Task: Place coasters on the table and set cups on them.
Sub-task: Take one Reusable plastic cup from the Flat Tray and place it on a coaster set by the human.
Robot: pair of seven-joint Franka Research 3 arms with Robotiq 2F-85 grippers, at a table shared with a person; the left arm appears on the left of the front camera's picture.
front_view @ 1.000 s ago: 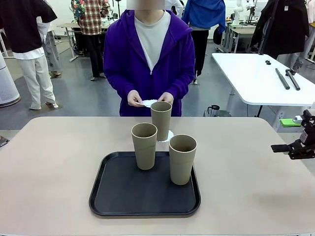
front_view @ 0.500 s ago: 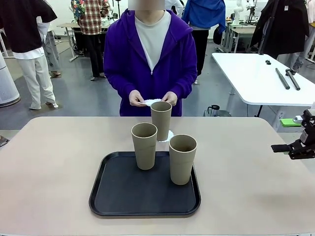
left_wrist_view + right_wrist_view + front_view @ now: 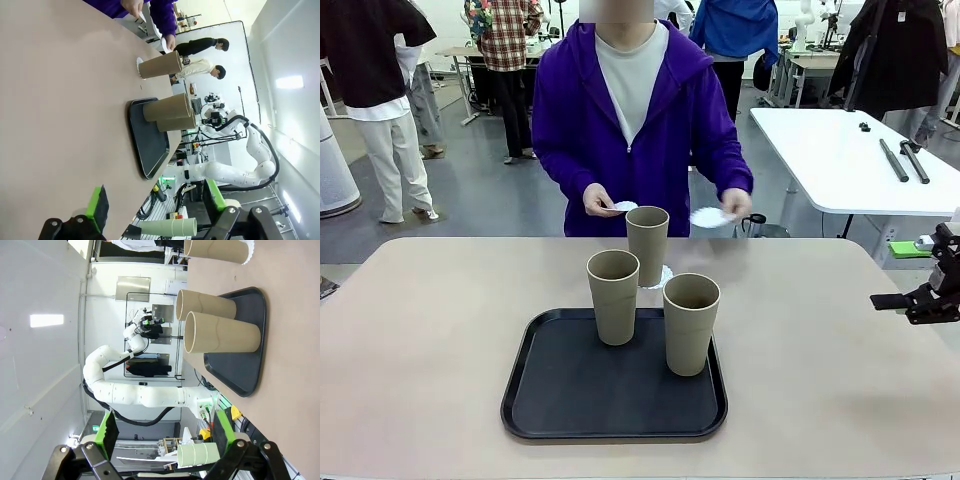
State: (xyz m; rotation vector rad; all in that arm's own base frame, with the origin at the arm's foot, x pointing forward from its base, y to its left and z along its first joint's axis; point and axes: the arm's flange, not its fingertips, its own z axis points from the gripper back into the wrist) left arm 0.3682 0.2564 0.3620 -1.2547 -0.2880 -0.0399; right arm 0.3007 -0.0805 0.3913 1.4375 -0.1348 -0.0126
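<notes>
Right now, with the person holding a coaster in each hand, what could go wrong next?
On the tray, the left cup and right cup stand close together, with the third cup just behind; grasping one could topple a neighbour. The paper coaster in the person's hand could slide or crease under a cup set down.

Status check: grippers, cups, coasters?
Left gripper open, right gripper open, both empty. One cup on a coaster on the table; two cups on the tray. Person holds two loose coasters.
</notes>
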